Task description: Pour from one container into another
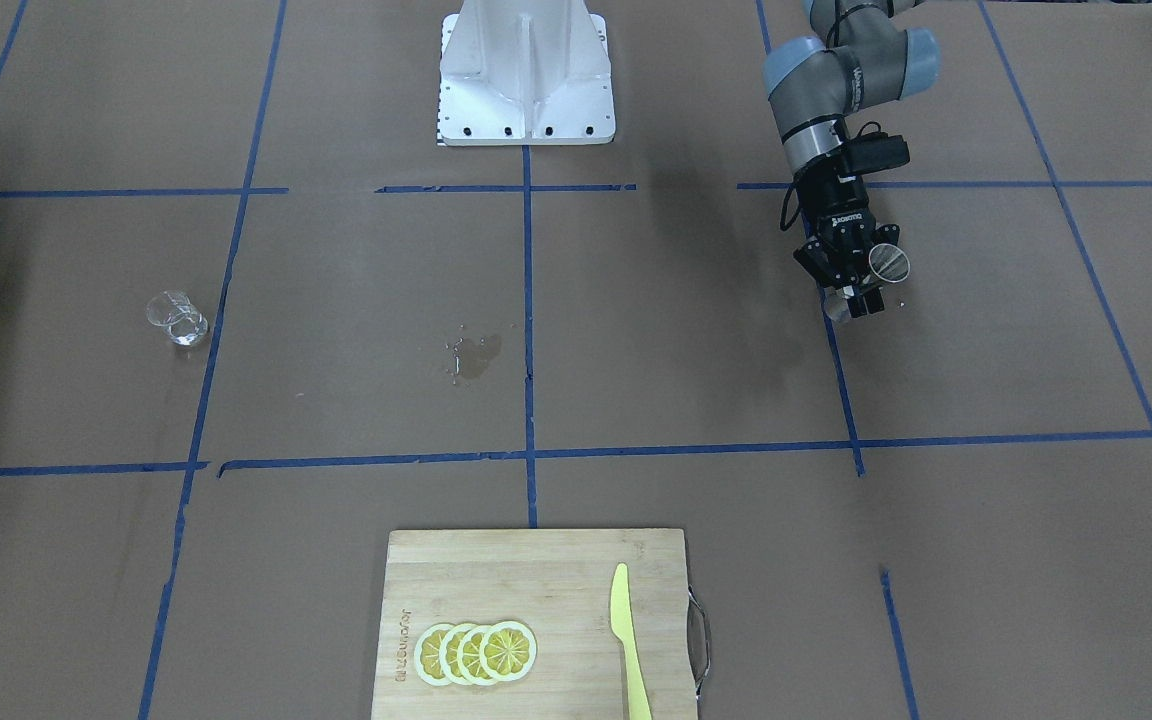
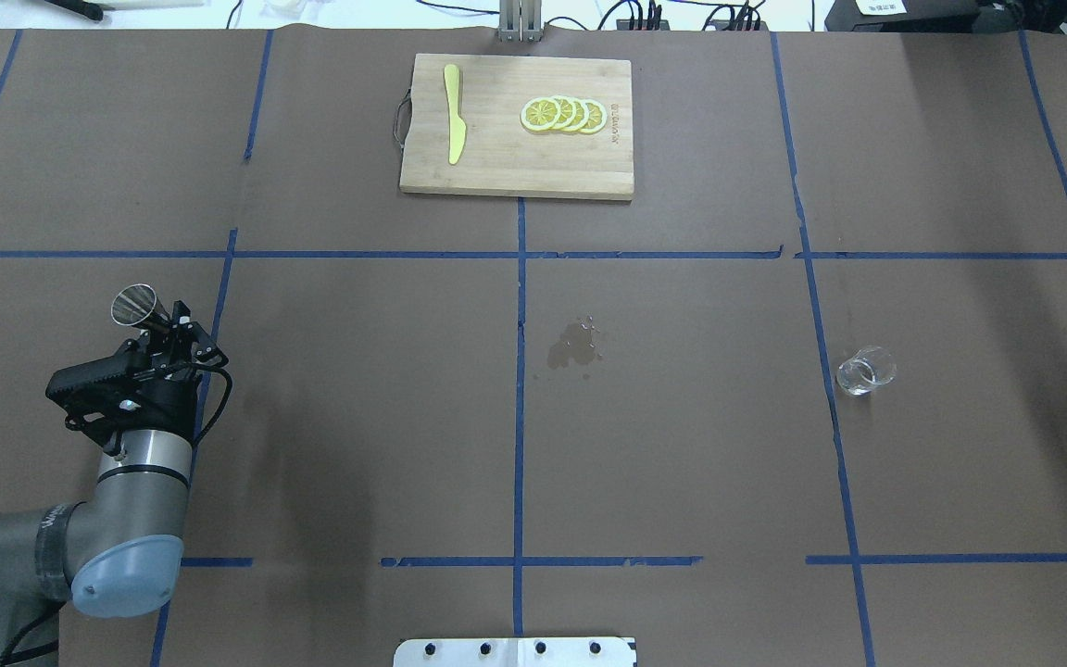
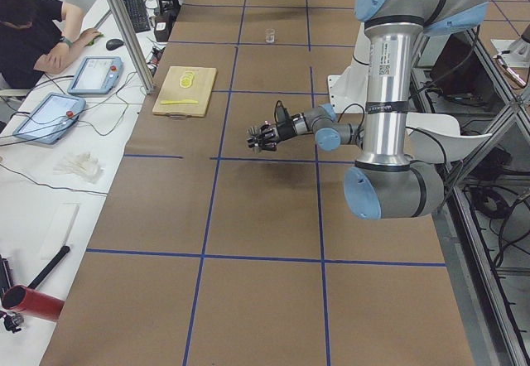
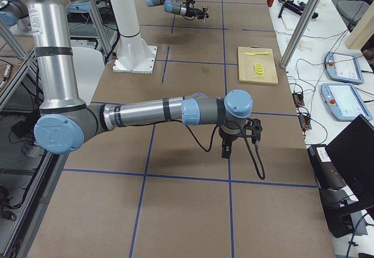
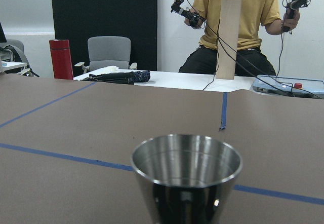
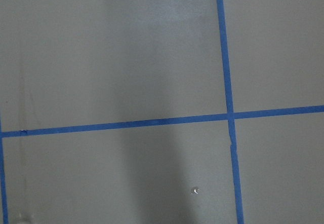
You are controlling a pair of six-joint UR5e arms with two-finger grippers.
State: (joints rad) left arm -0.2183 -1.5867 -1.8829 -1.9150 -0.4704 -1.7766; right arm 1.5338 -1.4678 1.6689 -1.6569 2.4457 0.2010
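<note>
My left gripper (image 2: 169, 327) is shut on a small steel cup (image 2: 134, 306), held upright just above the table on the robot's left side. Seen from the front, the cup (image 1: 888, 262) shows its round mouth beside the gripper (image 1: 858, 285). The left wrist view has the cup (image 5: 186, 176) filling the bottom centre; its shiny inside shows no clear liquid. A clear glass (image 2: 865, 371) stands far off on the robot's right side, also glass (image 1: 177, 318). My right gripper (image 4: 226, 150) shows only in the exterior right view, pointing down; it is wide open.
A wet patch (image 2: 575, 345) lies near the table's middle. A wooden cutting board (image 2: 496, 167) with lemon slices (image 2: 563, 115) and a yellow knife (image 2: 454, 125) sits at the far edge. A person (image 3: 33, 39) sits at a side table. The robot's base plate (image 1: 526, 105) is at the near edge.
</note>
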